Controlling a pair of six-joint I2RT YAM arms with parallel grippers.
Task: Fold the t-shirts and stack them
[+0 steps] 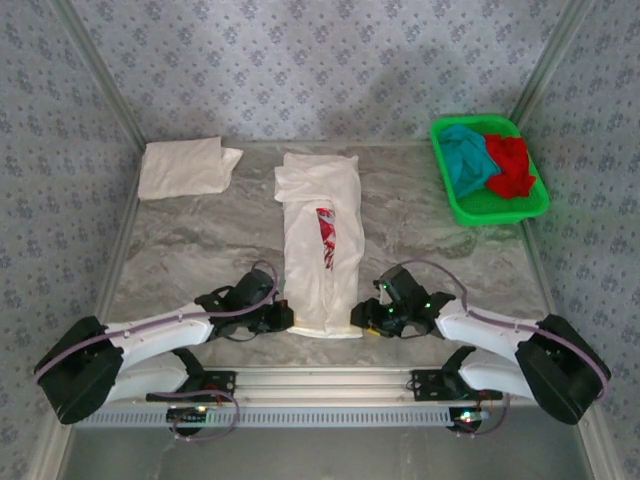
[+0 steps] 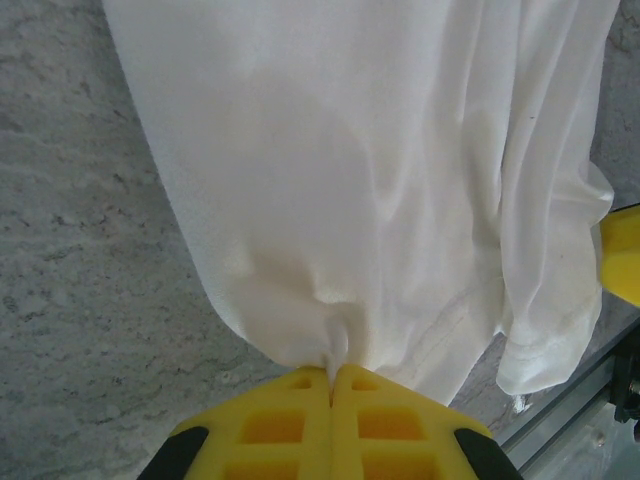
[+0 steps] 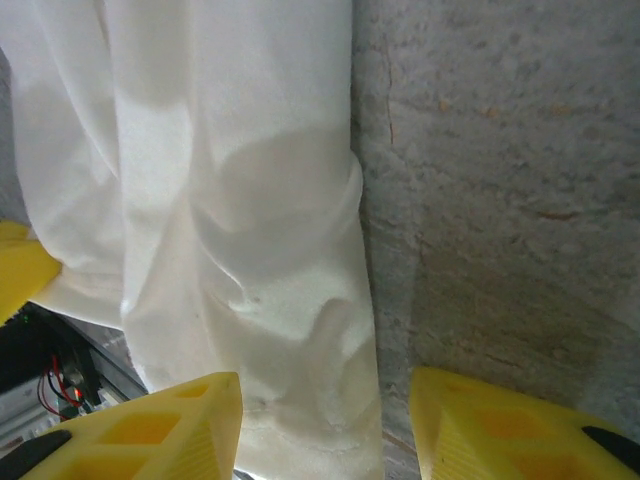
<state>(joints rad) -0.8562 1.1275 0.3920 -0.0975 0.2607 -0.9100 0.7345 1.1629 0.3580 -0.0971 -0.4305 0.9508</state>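
A white t-shirt with a red print (image 1: 320,250) lies folded into a long narrow strip in the middle of the table. My left gripper (image 1: 288,318) is at its near left corner, shut on a pinch of the white cloth (image 2: 380,150) between the yellow fingertips (image 2: 332,372). At the near right corner my right gripper (image 1: 358,318) stands open. Its fingers straddle the shirt's edge (image 3: 250,200), with cloth lying in the gap (image 3: 325,400). A second white t-shirt (image 1: 185,167) lies folded at the back left. The teal t-shirt (image 1: 465,160) and the red t-shirt (image 1: 512,165) are bunched in the basket.
The green plastic basket (image 1: 500,212) stands at the back right. A metal rail (image 1: 330,380) runs along the table's near edge, just to the near side of both grippers. Patterned walls close in the left, back and right sides.
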